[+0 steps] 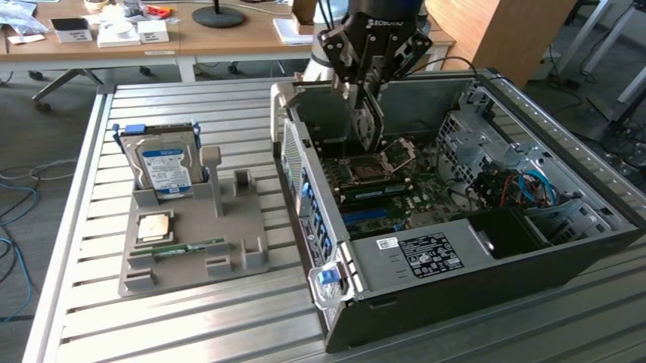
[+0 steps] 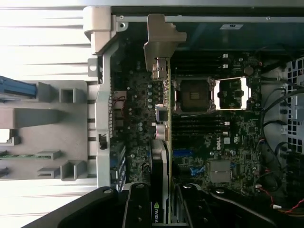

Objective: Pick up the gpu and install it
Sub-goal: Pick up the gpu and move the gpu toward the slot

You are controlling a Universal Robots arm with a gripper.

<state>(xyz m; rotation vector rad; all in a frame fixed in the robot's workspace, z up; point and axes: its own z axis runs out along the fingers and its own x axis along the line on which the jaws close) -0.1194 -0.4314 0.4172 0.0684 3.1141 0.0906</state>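
Nearest your wrist camera, the gripper point(image 2: 164, 211) is clamped on the gpu point(image 2: 160, 161): one dark finger sits on each face of the card, and the jaws are narrowed to the card's thickness. You see the gpu edge-on, with its silvery metal end bracket point(image 2: 161, 42) at the far end from the fingers, close to the case's rear wall.

In the exterior view, the gripper point(image 1: 368, 83) holds the gpu point(image 1: 370, 125) upright inside the open computer case point(image 1: 565, 113). The card hangs over the motherboard point(image 1: 404, 193), just beside the open CPU socket point(image 1: 379, 162). You cannot tell whether the card's lower edge touches the board.

Outside the case, toward the exterior view's left, a grey parts fixture point(image 1: 242, 257) rests on the slatted metal table point(image 1: 151, 325). It carries:
- a silver hard drive point(image 1: 166, 166) with a blue-white label, standing upright;
- a narrow green RAM stick point(image 1: 192, 247), standing on its long edge;
- a square processor chip point(image 1: 153, 225), lying flat.

All three are well apart from the gripper.
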